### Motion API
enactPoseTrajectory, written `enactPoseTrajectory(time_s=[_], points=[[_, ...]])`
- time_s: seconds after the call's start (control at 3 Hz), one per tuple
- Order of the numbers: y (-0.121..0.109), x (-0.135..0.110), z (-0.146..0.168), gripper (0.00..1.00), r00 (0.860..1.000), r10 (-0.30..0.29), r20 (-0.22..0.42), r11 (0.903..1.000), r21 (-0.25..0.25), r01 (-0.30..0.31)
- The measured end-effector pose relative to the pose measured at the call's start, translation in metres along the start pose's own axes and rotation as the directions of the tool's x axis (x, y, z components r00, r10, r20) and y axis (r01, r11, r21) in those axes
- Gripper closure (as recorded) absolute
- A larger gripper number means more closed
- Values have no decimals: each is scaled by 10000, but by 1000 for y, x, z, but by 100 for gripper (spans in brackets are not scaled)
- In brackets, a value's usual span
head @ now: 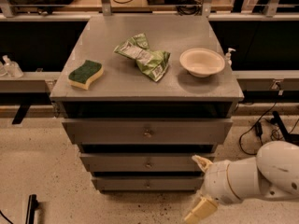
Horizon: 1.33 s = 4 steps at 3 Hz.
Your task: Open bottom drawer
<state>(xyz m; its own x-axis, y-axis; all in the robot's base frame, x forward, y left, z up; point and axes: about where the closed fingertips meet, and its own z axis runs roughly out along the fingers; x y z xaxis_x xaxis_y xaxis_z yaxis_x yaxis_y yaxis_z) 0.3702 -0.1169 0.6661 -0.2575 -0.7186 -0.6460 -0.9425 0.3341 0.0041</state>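
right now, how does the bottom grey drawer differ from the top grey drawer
The bottom grey metal drawer looks narrower and shorter than the top grey metal drawer. The top drawer sits directly under the tabletop, while the bottom drawer is nearest the floor. The open gripper hovers at the bottom drawer's right end, well below the top drawer. Both look shut, with flat fronts and a small central knob.

Grey bottom drawer [147, 183], cream-fingered white end effector [191, 188] low beside it, green-and-yellow sponge [85, 73], green bag [145, 57], cream bowl [202, 62].
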Motion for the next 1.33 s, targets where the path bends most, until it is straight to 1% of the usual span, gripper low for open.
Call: enactPoseTrajectory(time_s=[0.33, 0.67, 1.0, 1.33], points=[[-9, 3, 10, 0, 9994, -8, -344, 9999, -149, 3], [-35, 36, 58, 0, 9996, -268, 57, 9996, 6, 268], [-54, 73, 99, 0, 9959, -659, 613, 9978, 146, 651], [-60, 109, 129, 0, 9844, -1228, 1261, 9922, -63, 1246]])
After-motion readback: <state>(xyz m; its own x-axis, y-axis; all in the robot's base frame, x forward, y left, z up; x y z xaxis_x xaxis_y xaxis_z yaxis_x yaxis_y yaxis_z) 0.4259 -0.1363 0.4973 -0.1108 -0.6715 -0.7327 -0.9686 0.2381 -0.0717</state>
